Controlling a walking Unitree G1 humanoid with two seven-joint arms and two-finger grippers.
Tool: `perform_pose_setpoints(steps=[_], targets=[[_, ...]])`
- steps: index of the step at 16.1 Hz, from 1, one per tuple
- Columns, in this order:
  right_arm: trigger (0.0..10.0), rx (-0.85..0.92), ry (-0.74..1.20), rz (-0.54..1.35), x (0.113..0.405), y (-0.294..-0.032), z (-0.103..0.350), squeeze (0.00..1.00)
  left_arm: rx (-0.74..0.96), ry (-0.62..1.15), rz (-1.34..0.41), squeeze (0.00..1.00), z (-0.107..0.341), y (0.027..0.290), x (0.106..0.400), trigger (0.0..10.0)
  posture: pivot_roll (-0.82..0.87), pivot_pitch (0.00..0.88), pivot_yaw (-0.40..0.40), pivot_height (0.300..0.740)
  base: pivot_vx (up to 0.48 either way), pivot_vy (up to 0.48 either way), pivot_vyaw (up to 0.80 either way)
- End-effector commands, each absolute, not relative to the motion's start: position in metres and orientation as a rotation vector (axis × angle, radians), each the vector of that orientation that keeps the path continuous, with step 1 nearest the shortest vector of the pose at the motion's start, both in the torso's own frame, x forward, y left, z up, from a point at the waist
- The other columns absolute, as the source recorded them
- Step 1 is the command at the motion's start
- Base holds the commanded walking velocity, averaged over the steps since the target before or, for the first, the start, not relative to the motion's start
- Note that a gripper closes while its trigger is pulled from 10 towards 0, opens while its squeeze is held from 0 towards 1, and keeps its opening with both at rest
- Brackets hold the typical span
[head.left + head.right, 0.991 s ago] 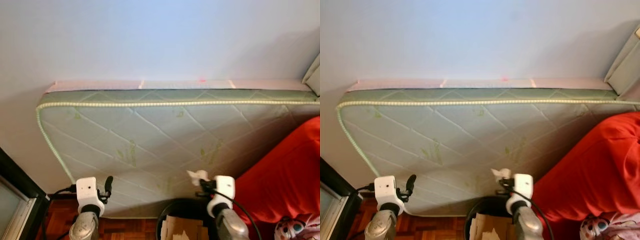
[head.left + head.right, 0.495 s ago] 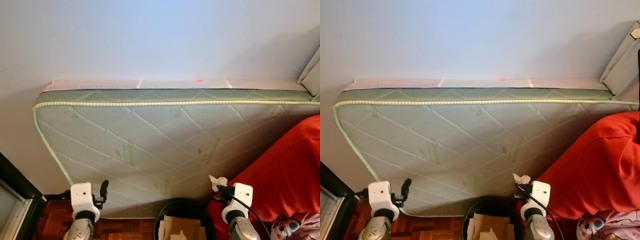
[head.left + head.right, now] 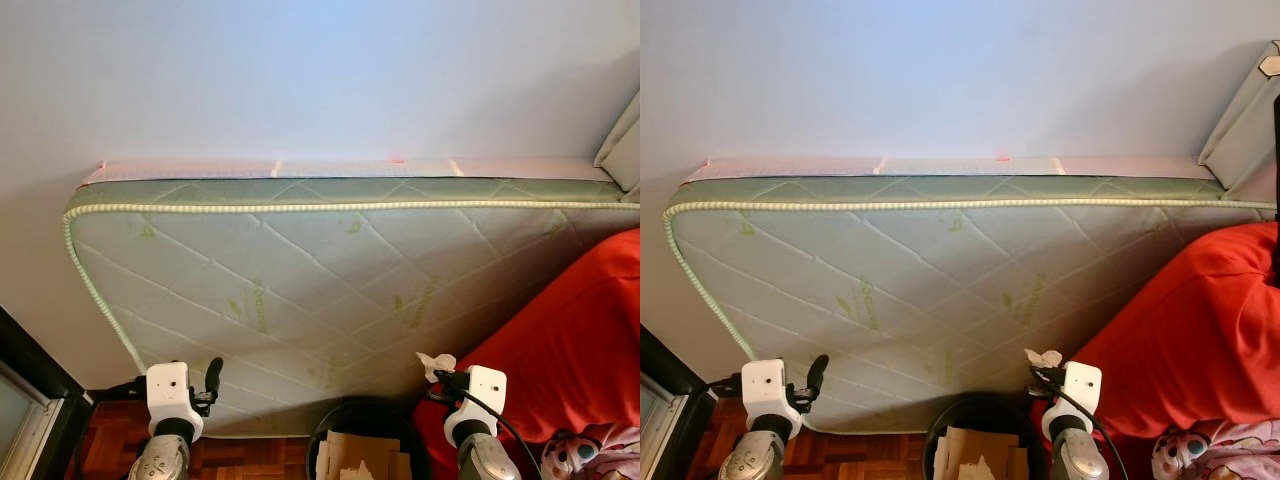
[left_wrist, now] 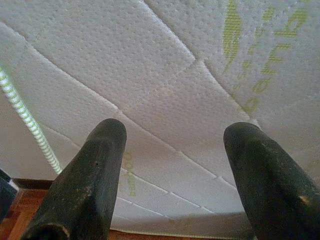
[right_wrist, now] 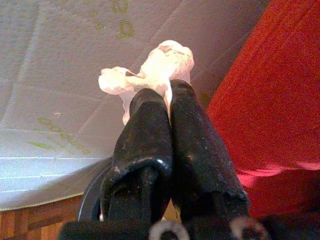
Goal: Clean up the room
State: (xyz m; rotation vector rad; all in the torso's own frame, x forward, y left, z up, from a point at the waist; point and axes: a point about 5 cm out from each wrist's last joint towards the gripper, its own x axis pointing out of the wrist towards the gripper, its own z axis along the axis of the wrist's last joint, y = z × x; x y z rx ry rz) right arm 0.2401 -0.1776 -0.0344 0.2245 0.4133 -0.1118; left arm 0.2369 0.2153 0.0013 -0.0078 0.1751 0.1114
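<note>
Pinching a crumpled white tissue (image 5: 150, 70), the right gripper (image 5: 167, 95) had its two black fingers (image 5: 142, 135) pressed together, with the wad sticking out past their tips. In the head views that gripper (image 3: 441, 374) was raised at the lower right, the tissue (image 3: 434, 363) showing as a small pale tuft in front of the pale green quilted mattress (image 3: 330, 290) and just beside the red fabric-covered cushion (image 3: 575, 340). It hung above and slightly to the right of the round black bin (image 3: 368, 412), which stood on the floor at the foot of the mattress with pieces of brown cardboard (image 3: 362, 458) inside it.

The left gripper (image 4: 175, 135) was held up at the lower left with its fingers (image 4: 90, 170) spread wide apart, nothing between them, pointing at the mattress face with its diamond stitching and faint green leaf print. Seen from the head, the left gripper (image 3: 211, 375) sat near the mattress's lower left corner, above reddish-brown parquet flooring (image 3: 110, 445).

The mattress leaned on its long edge against a plain light blue-grey wall (image 3: 300, 80), its beaded green piping running along the top and down the left side. A patterned soft toy (image 3: 590, 455) lay at the bottom right corner, below the red cushion.
</note>
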Motion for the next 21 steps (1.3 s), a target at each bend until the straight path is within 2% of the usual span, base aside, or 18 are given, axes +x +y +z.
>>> perform_pose_setpoints(steps=[1, 19, 21], targets=[[10.0, 0.213, 0.403, -0.111, 0.242, -0.179, -0.032, 0.0, -0.014, 0.189, 0.107, 0.0, 0.0, 0.216, 0.235, 10.0, 0.13, 0.0, -0.073, 0.714, 0.0, 0.0, 0.0], [10.0, 0.217, 0.445, -0.033, 0.241, -0.167, -0.036, 0.0, -0.017, 0.193, 0.126, 0.0, 0.002, 0.22, 0.232, 10.0, 0.14, 0.0, -0.087, 0.704, 0.0, 0.0, 0.0], [10.0, 0.233, 0.454, -0.024, 0.242, -0.165, -0.037, 0.0, -0.019, 0.195, 0.129, 0.0, 0.002, 0.22, 0.233, 10.0, 0.15, 0.0, -0.09, 0.684, 0.0, 0.0, 0.0]])
